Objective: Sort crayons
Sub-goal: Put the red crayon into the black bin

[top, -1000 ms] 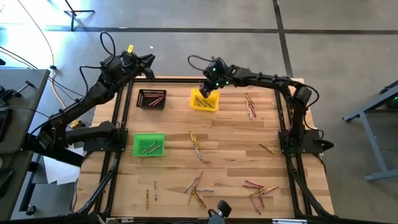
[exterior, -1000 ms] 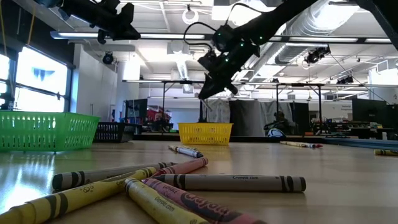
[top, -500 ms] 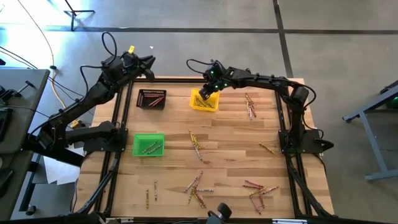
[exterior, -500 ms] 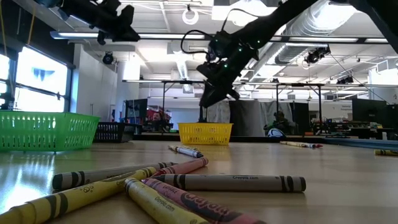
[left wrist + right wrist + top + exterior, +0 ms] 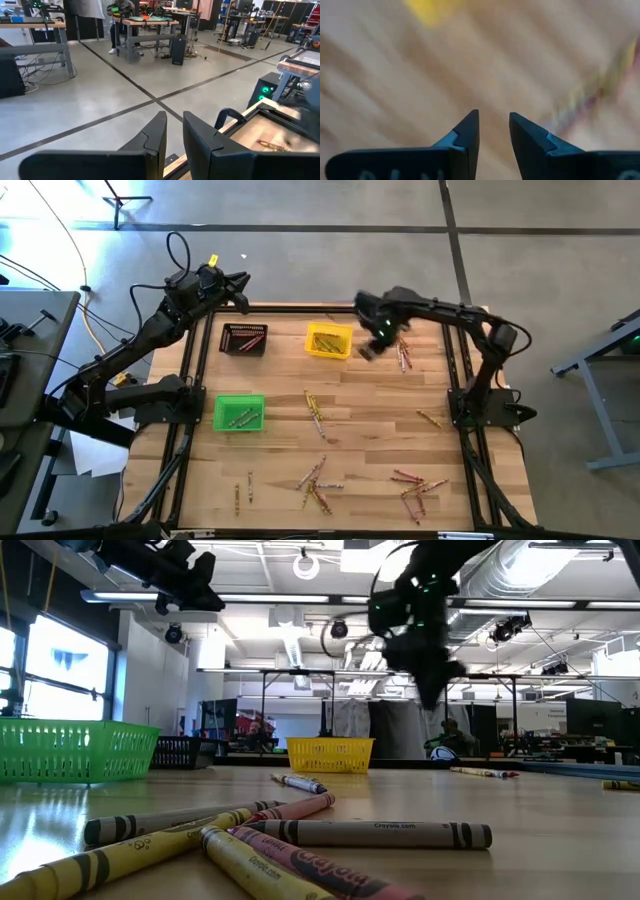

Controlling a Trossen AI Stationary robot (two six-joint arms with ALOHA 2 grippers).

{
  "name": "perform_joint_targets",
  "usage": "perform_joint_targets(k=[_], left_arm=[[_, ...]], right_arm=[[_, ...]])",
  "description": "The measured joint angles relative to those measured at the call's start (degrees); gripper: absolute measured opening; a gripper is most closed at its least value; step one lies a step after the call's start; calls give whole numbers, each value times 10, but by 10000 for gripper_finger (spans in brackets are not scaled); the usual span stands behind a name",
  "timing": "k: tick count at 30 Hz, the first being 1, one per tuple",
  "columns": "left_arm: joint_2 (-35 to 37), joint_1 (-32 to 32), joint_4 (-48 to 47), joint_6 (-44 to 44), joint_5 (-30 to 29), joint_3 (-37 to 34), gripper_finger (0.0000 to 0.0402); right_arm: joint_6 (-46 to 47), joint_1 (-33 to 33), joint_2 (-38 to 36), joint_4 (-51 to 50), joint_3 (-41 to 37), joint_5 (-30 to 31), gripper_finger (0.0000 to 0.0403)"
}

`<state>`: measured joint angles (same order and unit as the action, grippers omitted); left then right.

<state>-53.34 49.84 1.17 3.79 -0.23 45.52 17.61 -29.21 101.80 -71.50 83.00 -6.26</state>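
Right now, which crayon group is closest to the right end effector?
The small cluster of crayons by the table's far right edge, just right of the right end effector. All other crayon groups lie farther toward the near side.

Low view: the nearest greenish-grey crayon (image 5: pixel 375 833), lying on the surface, carries small printed lettering on its wrapper that appears to read "Crayola". The red crayon (image 5: pixel 335 875) in front of it bears large script lettering, upside down and only partly legible. The yellow crayons (image 5: pixel 150 845) beside it show small print too fine to read. No other text is readable.
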Motion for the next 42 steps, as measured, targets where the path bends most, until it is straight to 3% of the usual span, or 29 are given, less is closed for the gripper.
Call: perform_joint_targets(k=[3, 6, 12, 17, 22, 28, 35, 42], left_arm=[[0, 0, 0, 0, 0, 0, 48], [0, 0, 0, 0, 0, 0, 48], [0, 0, 2, 4, 0, 0, 48], [0, 0, 34, 3, 0, 0, 48], [0, 0, 50, -14, 9, 0, 48], [0, 0, 48, -13, 31, 0, 48], [0, -2, 47, 56, 57, 0, 48], [0, -28, 51, 125, 75, 0, 48]], right_arm=[[-10, 21, -41, -35, -78, -8, 94], [25, 35, -100, -27, -188, -68, 94], [217, 95, -240, 77, -376, -186, 94], [377, 225, -324, 213, -460, -241, 94], [453, 384, -343, 334, -491, -240, 94], [449, 523, -331, 391, -491, -197, 94], [413, 576, -322, 407, -490, -109, 94], [404, 592, -260, 480, -490, -107, 94]])
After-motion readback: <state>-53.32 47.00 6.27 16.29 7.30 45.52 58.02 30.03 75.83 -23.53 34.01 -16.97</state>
